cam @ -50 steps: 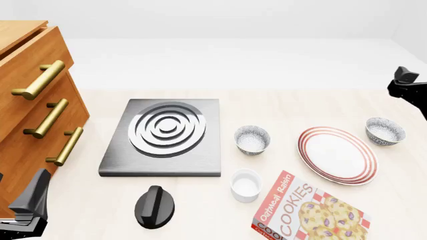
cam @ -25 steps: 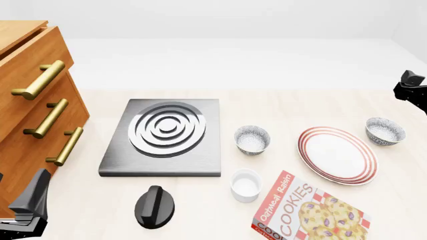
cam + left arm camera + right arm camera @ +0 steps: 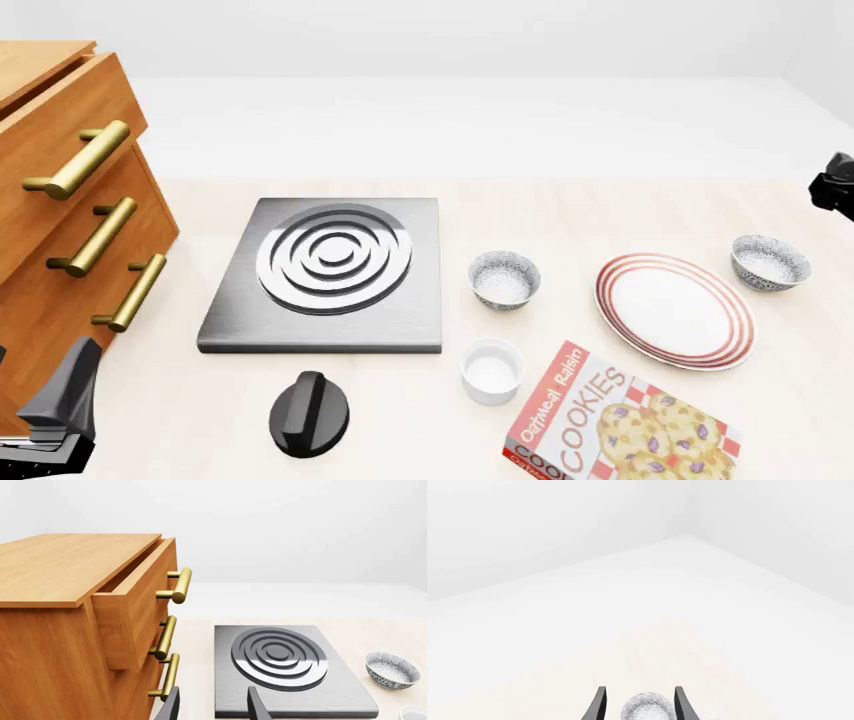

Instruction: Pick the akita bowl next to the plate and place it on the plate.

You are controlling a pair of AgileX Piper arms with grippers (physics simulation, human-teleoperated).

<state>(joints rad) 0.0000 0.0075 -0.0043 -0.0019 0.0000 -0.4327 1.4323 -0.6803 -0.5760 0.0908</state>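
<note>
The plate (image 3: 674, 310), white with red rings, lies right of centre. An akita bowl (image 3: 770, 262) stands just off the plate's far right rim. A second, identical bowl (image 3: 503, 278) (image 3: 392, 670) stands a little further off on the plate's left. Only a dark part of my right arm (image 3: 835, 186) shows at the right edge, above and beyond the right-hand bowl. In the right wrist view my right gripper (image 3: 639, 707) is open, and a speckled bowl (image 3: 649, 708) shows low between its fingers. My left gripper (image 3: 213, 710) (image 3: 54, 420) is open at the near left, holding nothing.
A steel hob (image 3: 327, 272) lies left of centre, with a black knob (image 3: 310, 412) in front of it. A white ramekin (image 3: 491, 370) and a cookie box (image 3: 621, 425) sit near the front. A wooden drawer cabinet (image 3: 67, 230) fills the left side, its top drawer slightly open.
My right arm has slid to the right, and most of it has left the front view. The left arm and all the dishes stay where they were.
</note>
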